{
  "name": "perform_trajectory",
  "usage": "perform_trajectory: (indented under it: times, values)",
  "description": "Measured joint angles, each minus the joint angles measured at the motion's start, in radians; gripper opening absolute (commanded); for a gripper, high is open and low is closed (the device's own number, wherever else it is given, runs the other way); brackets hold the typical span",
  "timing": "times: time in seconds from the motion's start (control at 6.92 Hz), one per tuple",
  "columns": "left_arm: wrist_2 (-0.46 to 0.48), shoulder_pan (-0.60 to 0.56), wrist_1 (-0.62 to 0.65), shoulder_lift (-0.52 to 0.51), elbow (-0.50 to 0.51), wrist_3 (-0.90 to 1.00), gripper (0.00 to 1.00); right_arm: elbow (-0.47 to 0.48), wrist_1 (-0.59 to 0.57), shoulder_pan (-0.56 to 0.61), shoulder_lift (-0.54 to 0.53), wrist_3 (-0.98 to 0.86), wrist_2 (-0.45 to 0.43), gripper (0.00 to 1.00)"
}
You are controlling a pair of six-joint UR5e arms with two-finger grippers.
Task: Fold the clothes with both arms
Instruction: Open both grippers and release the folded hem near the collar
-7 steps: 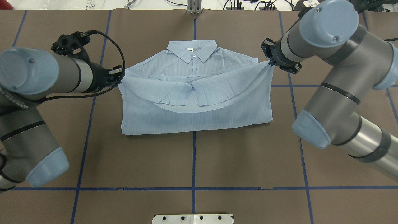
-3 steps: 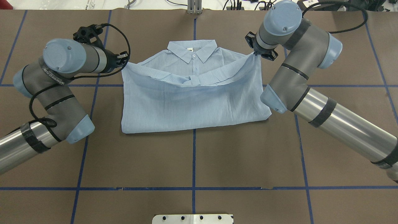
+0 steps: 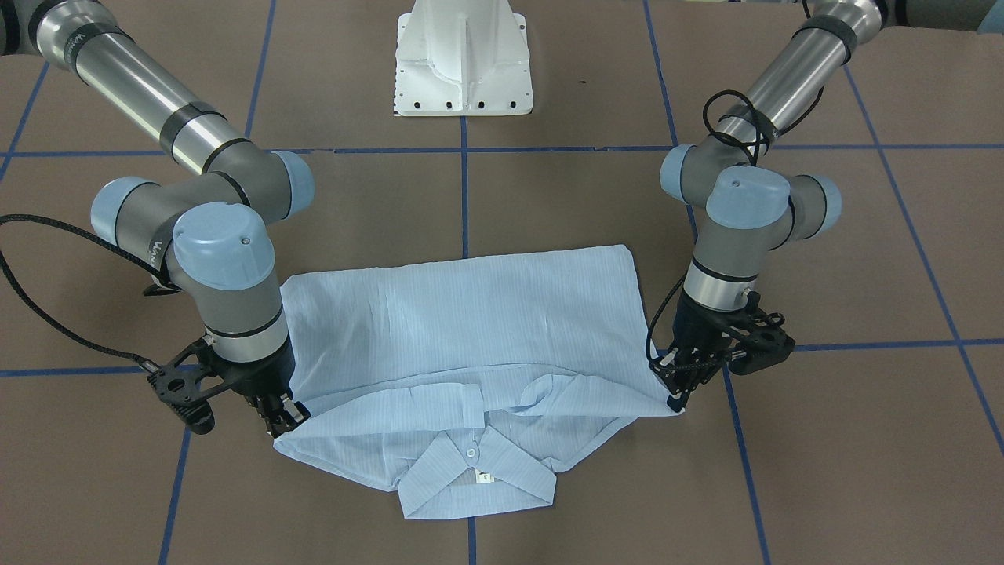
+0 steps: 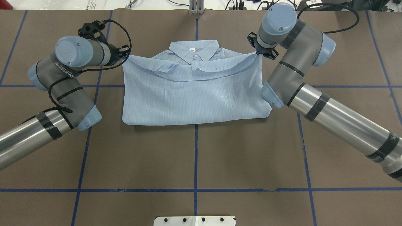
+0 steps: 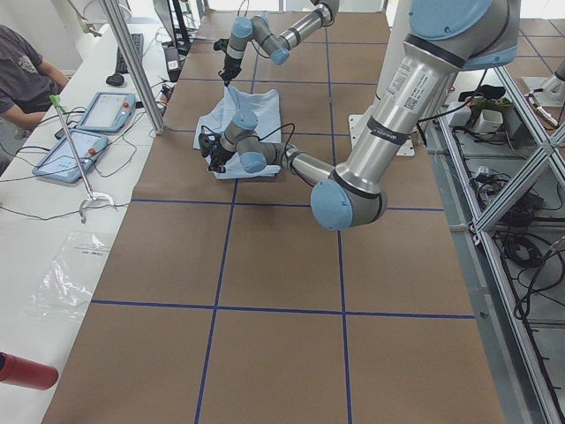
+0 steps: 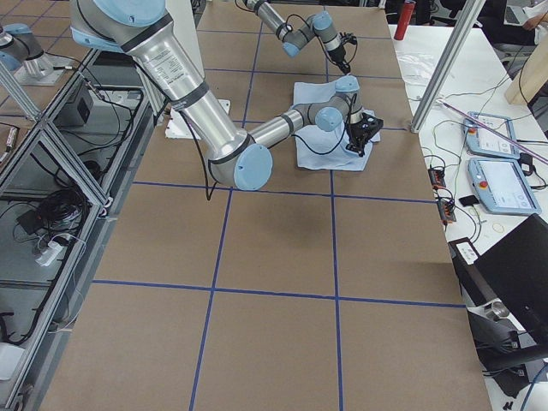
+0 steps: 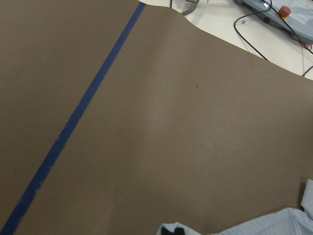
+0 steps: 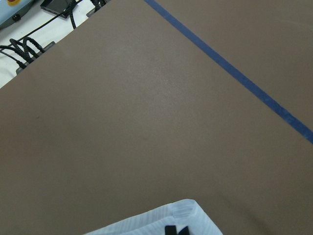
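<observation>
Toward 12 o'clock of the tabletop (image 4: 141, 157), as the overhead view shows it, the shirt (image 4: 194, 97) is lying doubled over. Its crease is facing 6 o'clock and its collar (image 4: 194, 50) is pointing to 12 o'clock. The left arm (image 4: 75, 51) is reaching in from 9 o'clock, and its jaws are clamping the upper layer's corner at the shirt's 10 o'clock. The right arm (image 4: 279, 17) is reaching in from 3 o'clock, and its jaws are pinching the matching corner at 2 o'clock. Each wrist view is showing a scrap of striped cloth caught between dark tips. Between the two grips the hem is sagging in a shallow curve just short of the collar, and it is bunching slightly at 11 o'clock of the button line.

The step in hand looks to be the bottom-to-top fold, which is nearly laid. The next move probably calls for setting both corners down level on the shoulders and then spreading both pairs of jaws together. After that the arms would draw back toward 9 and 3 o'clock without dragging the thin fabric. Uneven release is the likely risk, since it would skew the hem.
</observation>
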Motion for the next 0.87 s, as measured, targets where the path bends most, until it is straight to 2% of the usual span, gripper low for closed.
perform_trajectory:
  times: [0.14,0.29,0.43,0.72,0.87]
  values:
    - [0.005,0.0,-0.022,-0.011,0.036,0.004,0.09,-0.025,0.013,0.003,0.009,0.0,0.0,0.14]
    - [0.01,0.0,-0.038,-0.015,0.058,0.019,0.55,-0.038,0.022,0.003,0.013,-0.001,-0.001,0.99]
    - [0.012,0.0,-0.044,-0.016,0.067,0.036,0.61,-0.053,0.026,0.002,0.022,-0.003,-0.007,1.0]
    - [0.013,-0.002,-0.048,-0.017,0.068,0.08,0.62,-0.083,0.027,0.0,0.042,-0.006,-0.018,1.0]
    - [0.013,-0.004,-0.048,-0.017,0.064,0.091,0.62,-0.061,0.028,0.0,0.022,-0.01,-0.016,1.0]
